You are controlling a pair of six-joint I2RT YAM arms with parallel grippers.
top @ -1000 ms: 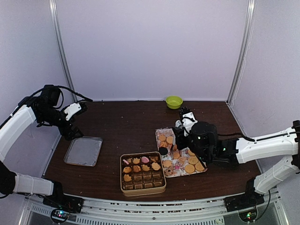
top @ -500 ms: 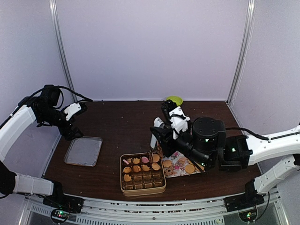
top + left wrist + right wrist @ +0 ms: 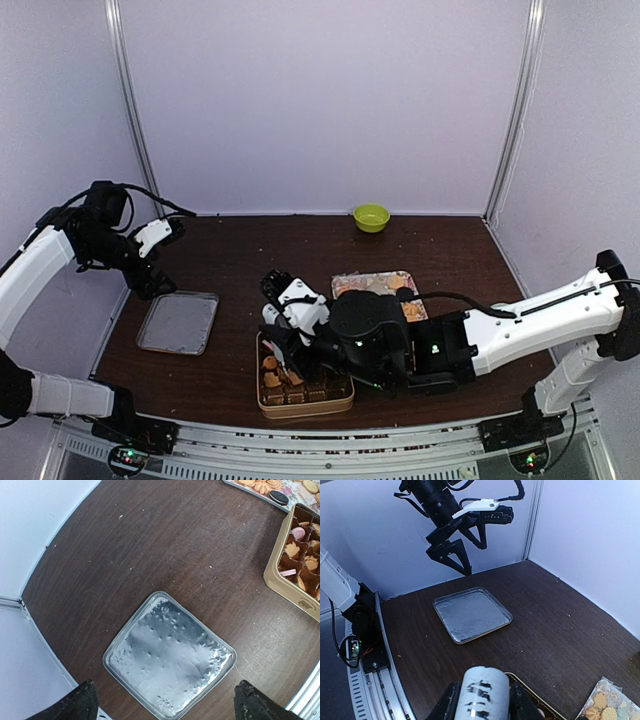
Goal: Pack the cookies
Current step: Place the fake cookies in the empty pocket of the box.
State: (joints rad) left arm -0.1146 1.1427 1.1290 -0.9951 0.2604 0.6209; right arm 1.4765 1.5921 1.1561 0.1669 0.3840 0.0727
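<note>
Moved: right gripper (image 3: 285,364) swings over to tin (image 3: 305,408), near bench edge; clenched, most likely on something.
Cookies (image 3: 293,550): light, crumbly; pinch rims gently.
Left gripper (image 3: 150,280): spread wide.

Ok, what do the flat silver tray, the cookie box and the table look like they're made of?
Silver tray: thin metal, probably tin or aluminium; shiny and dimpled, with mirror-like reflections.
Cookie box: likely a metal tin with a gold-coloured finish and rolled rim, though coated card is possible.
Table: dark brown wood grain, matte; solid wood or laminate, cannot tell.
</note>
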